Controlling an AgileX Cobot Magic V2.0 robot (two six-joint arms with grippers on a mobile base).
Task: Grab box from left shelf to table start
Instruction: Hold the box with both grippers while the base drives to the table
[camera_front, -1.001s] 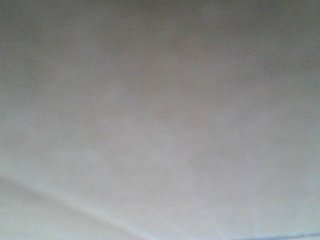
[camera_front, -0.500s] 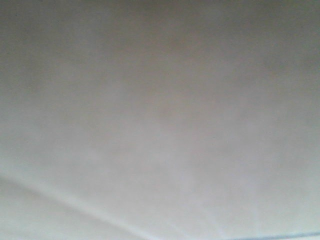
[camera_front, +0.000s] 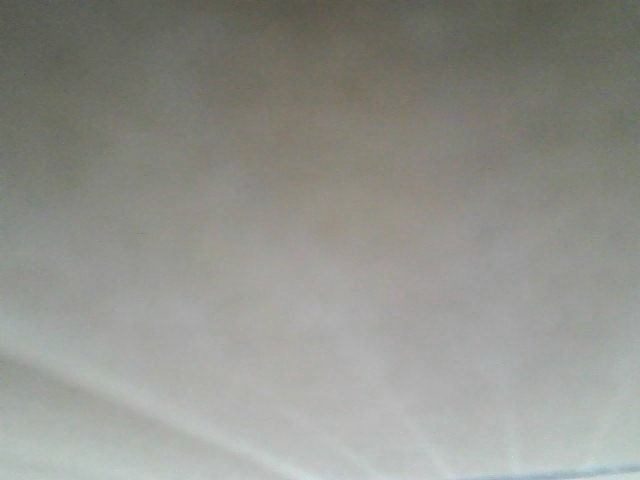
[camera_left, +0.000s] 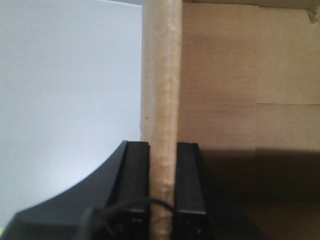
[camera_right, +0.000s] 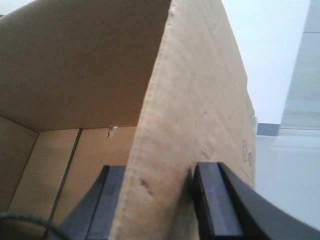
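The box (camera_left: 230, 90) is plain brown cardboard, open at the top. In the left wrist view my left gripper (camera_left: 162, 146) is shut on the top edge of one box wall, one black finger (camera_left: 137, 170) outside and one inside. In the right wrist view my right gripper (camera_right: 160, 170) straddles the opposite wall of the box (camera_right: 200, 100), with both fingers against the cardboard. In the front view a blurred pale grey-beige surface (camera_front: 320, 220) fills the frame very close to the lens; I cannot tell what it is. The left shelf is out of view.
A pale white surface (camera_left: 65, 90) lies beside the box in the left wrist view. A white wall and a grey floor strip (camera_right: 280, 130) show past the box in the right wrist view.
The front view stays filled by the same blurred pale surface; only faint light streaks at the bottom right have shifted slightly.
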